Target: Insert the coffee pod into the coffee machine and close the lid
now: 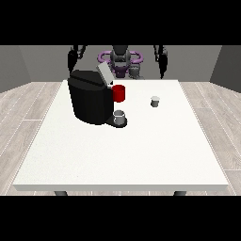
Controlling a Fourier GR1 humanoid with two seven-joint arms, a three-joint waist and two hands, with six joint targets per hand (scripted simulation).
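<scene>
Reaching for the coffee pod [155, 101] is judged to be the step in hand, since nothing is yet held and both arms hang raised at the back of the white surface [141, 155]. The pod stands upright by itself, towards the view's right of the coffee machine [90, 99] and well apart from it. The machine's lid [104, 74] is tilted up and open, a red pod holder juts from the machine's front, and a small grey cup [120, 116] rests on the tray at its base. To do the step well, the hand at the view's right [162, 60], the nearer of the two to the pod, should descend from above, close round the pod's sides without tipping it, lift it clear, and carry it to the red pod holder under the lid. The hand at the view's left [73, 56] hovers behind the machine and could later press the lid down. Both hands touch nothing; whether their fingers are straight or curled cannot be told at this distance.
</scene>
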